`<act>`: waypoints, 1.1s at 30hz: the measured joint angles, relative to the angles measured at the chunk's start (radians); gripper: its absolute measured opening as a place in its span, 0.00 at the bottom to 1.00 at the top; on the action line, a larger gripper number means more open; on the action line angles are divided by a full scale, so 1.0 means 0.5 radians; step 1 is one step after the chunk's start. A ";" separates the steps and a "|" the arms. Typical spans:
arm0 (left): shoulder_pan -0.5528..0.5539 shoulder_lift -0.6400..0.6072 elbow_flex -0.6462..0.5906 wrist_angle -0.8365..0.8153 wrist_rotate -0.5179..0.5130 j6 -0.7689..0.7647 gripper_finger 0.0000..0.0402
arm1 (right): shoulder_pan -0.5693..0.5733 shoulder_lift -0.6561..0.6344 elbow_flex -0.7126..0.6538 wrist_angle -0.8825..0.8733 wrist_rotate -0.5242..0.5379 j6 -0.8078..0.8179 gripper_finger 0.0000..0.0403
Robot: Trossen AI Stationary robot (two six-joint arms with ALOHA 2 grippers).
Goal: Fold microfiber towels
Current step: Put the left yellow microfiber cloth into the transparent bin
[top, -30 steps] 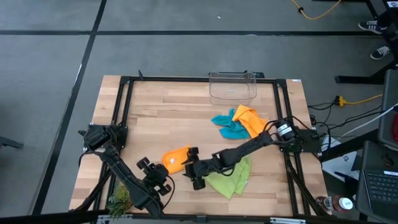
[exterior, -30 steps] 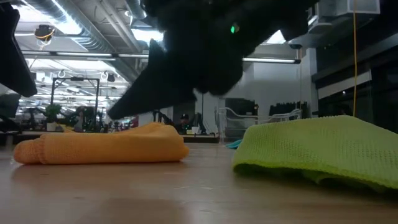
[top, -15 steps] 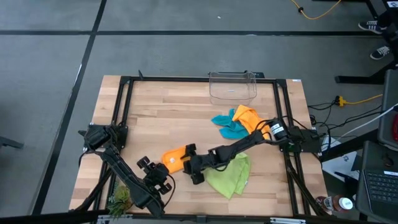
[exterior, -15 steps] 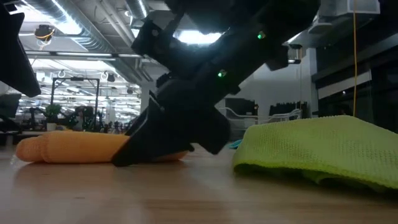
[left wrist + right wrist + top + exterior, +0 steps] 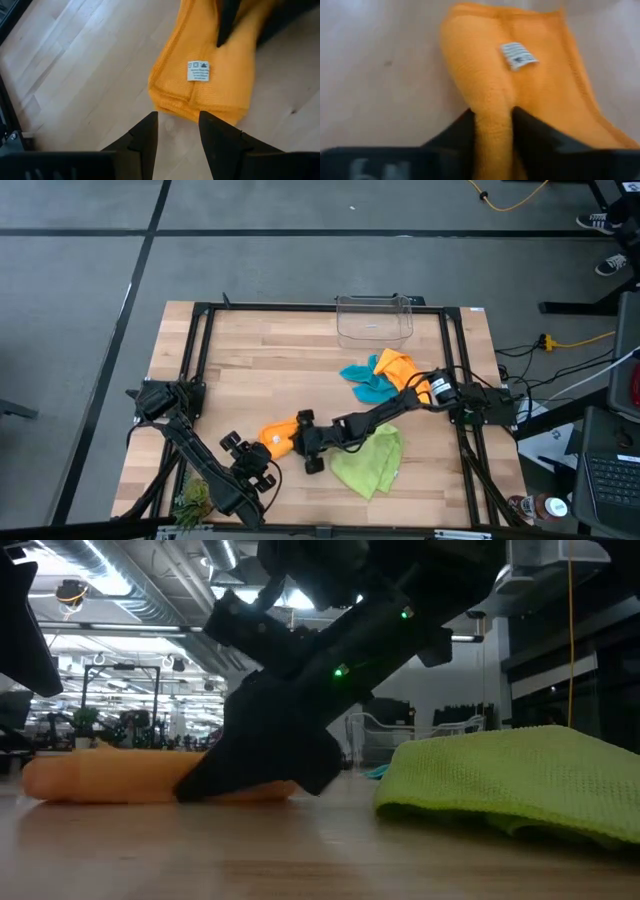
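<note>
Right gripper (image 5: 300,442) down at the front middle of the wooden table (image 5: 260,370), fingers (image 5: 530,135) pinching a raised fold of the folded orange towel (image 5: 279,435), white tag (image 5: 519,54) up. Left gripper (image 5: 240,452) just beside the same towel on its near side, jaws spread with a gap between them, nothing held, tips aimed at the towel's edge. Lime green towel (image 5: 368,462) bunched just right of the right gripper, near the front edge. Teal towel (image 5: 362,383) and second orange towel (image 5: 402,372) heaped together farther back, touching, under the right arm's reach. Clear plastic bin (image 5: 374,318) at the far edge of the table, apart from the towels.
</note>
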 joint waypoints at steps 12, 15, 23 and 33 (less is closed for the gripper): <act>0.000 0.000 0.000 0.000 0.000 0.000 0.34 | -0.075 -0.042 -0.010 -0.025 0.086 0.222 0.05; 0.000 0.000 0.000 0.000 0.024 -0.001 0.34 | -0.096 -0.125 -0.021 -0.120 0.048 0.217 0.05; 0.000 0.000 0.000 0.001 0.074 -0.002 0.34 | -0.155 -0.467 -0.018 -0.439 0.054 0.121 0.05; 0.000 0.000 0.000 0.002 0.073 -0.002 0.34 | -0.253 -0.919 -0.017 -0.926 0.257 -0.082 0.05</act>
